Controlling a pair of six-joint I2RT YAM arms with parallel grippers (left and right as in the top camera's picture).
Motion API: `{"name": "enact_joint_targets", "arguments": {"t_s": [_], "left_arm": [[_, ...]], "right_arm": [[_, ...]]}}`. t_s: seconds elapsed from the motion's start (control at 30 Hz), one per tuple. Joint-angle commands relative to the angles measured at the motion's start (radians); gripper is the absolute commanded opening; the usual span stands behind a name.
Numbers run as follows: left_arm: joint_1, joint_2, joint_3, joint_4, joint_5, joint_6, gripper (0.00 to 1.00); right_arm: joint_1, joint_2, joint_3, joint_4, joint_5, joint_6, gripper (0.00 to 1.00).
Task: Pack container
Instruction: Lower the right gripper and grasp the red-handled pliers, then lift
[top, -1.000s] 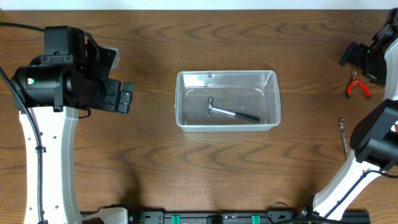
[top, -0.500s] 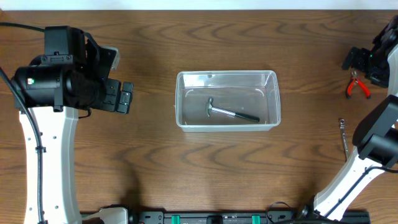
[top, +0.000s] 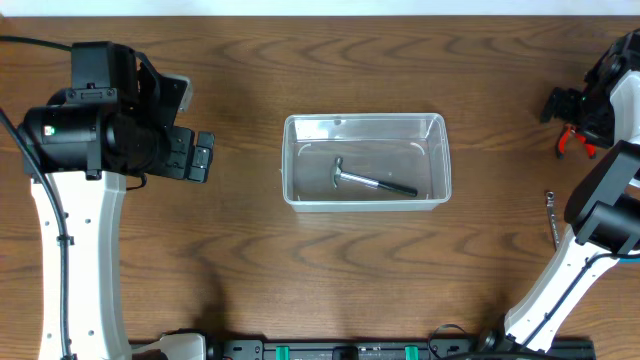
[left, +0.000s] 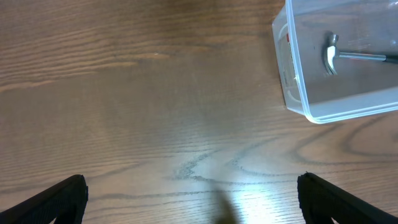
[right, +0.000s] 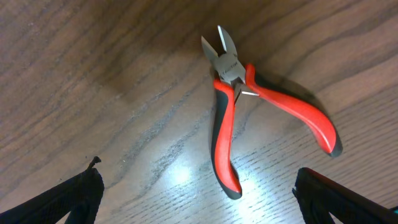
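The clear plastic container (top: 366, 161) sits mid-table with a hammer (top: 371, 181) lying inside; its corner and the hammer head show in the left wrist view (left: 298, 74). Red-handled pliers (right: 249, 118) lie on the table at the far right, partly covered by the right arm in the overhead view (top: 577, 144). My right gripper (right: 199, 199) is open, above the pliers, with the pliers' handles between its fingers' span. My left gripper (left: 193, 199) is open and empty over bare wood left of the container (top: 200, 157).
A thin metal wrench lies at the right edge, near the right arm's base. The table's far edge runs along the top of the overhead view.
The right gripper has shifted slightly left and now covers more of the pliers. The left arm, container and hammer have not moved.
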Motion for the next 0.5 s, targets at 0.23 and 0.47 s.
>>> {"name": "enact_joint_targets", "arguments": {"t_s": [0.23, 0.47], "left_arm": [[-0.004, -0.005, 0.006, 0.008, -0.011, -0.013, 0.98], [-0.004, -0.005, 0.006, 0.008, -0.011, -0.013, 0.98]], "right_arm": [[0.011, 0.028, 0.007, 0.009, 0.002, -0.084, 0.99], [0.01, 0.037, 0.007, 0.017, 0.002, -0.085, 0.99]]}}
